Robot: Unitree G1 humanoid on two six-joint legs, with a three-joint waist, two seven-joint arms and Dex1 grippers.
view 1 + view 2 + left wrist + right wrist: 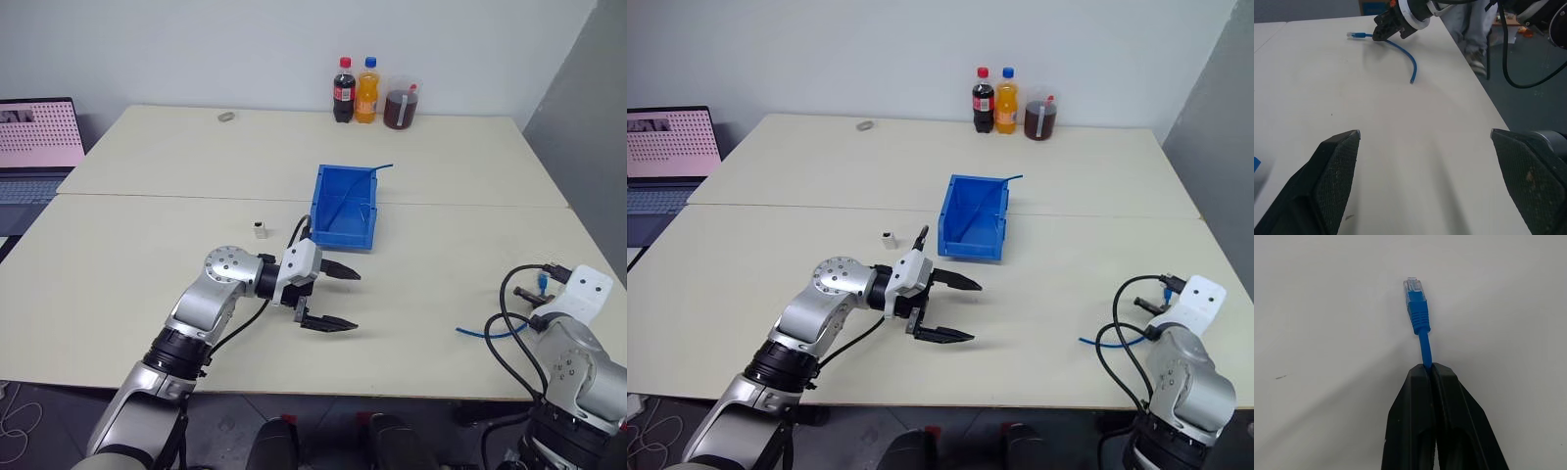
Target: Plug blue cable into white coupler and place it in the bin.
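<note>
A: Head views first. Left gripper hangs over the table in front of the bin, fingers spread wide, nothing between them. White coupler stands alone on the table, left of the bin, well apart from both grippers.

B: And the cable?

A: Blue cable shows as a short curl on the table near the right edge, beside the right arm. A second thin blue cable pokes straight out of the bin's far corner; not ours. Two bottles and a jug at the far edge, laptop far left.

B: Left wrist view?

A: Looks between its spread fingers across bare table. Right gripper at the far side, cable running through it, plug lying flat just beyond, loose tail curving back.

B: Right wrist view?

A: Right fingers pressed together, pinching the cable just behind the plug boot. Clear plug sticks out ahead, close over the table.

B: So the step in hand is securing the cable.

A: My reading, yes. The grip is close to the plug, which should keep it from flopping during insertion. I'd lift gently so the tail doesn't snag, keep the plug level, and have the left gripper fetch the coupler with its socket facing the plug.
</note>
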